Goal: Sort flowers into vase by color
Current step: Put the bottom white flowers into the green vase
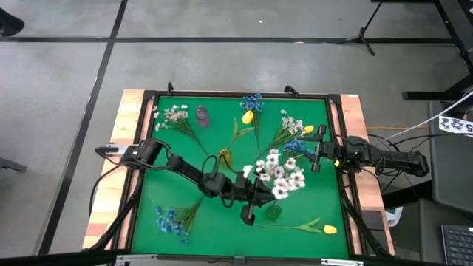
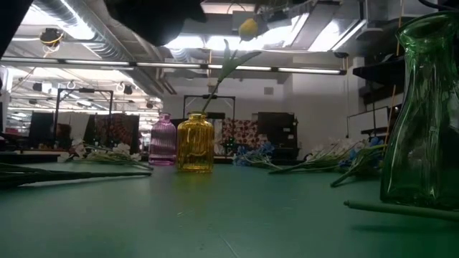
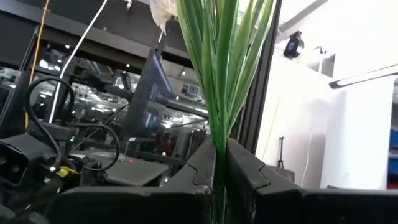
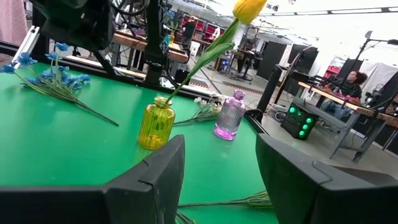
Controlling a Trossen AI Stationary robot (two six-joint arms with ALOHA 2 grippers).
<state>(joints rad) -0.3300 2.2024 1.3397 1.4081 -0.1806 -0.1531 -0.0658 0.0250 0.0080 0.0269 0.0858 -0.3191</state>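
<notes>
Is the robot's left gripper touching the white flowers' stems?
Touching. The left wrist view shows the green stems pinched between the left gripper's two dark fingers, with no gap.

No readable text; white tag (image 1: 455, 125) at right edge bears marks too small to decipher.

On the bench (image 1: 140, 103), one tulip stands in the middle vase (image 1: 225, 157); a second vase (image 1: 202, 115) lies far left; a third vase (image 1: 274, 213) near right; another tulip (image 1: 329, 229) just right of it.
</notes>
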